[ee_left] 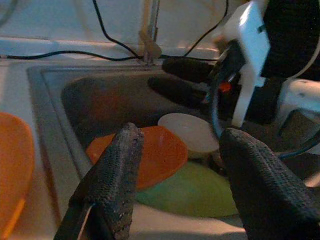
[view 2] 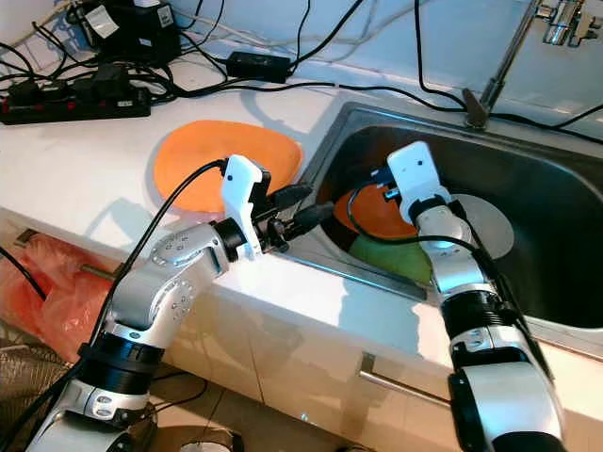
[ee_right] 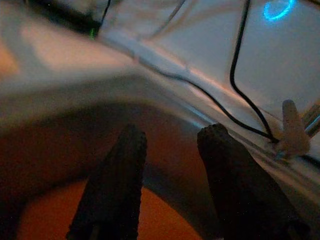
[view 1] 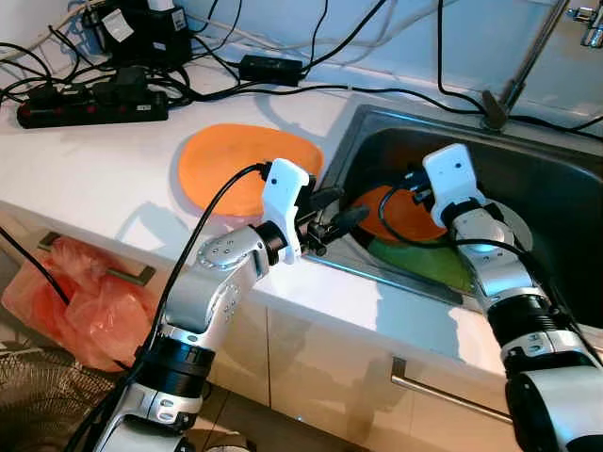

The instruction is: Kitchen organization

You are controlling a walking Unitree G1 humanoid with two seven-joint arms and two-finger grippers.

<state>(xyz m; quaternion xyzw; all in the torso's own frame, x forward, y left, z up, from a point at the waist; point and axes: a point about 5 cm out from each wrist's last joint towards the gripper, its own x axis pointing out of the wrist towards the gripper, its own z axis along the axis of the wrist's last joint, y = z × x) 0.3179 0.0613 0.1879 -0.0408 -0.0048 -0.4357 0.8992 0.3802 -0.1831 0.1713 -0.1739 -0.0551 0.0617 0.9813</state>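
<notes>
An orange plate [view 1: 240,165] lies on the white counter beside the steel sink [view 1: 369,121]. Inside the sink a second orange plate [view 1: 400,218] rests partly over a green plate [view 1: 426,262], with a white plate [ee_left: 186,131] behind them. My left gripper [view 1: 347,205] hovers over the sink's left rim, open and holding nothing, aimed into the basin. My right gripper [ee_right: 172,132] is over the sink at about rim height, well above the orange plate [ee_right: 100,215] there, pointing at the basin's back left wall. Its fingers [ee_left: 182,69] stand apart with nothing between them.
A power strip [view 1: 89,104], an adapter [view 1: 270,68] and several black cables crowd the back of the counter. The faucet [view 1: 516,83] rises behind the sink. Below the counter hang an orange plastic bag [view 1: 85,297] and cabinet handles [view 1: 443,391].
</notes>
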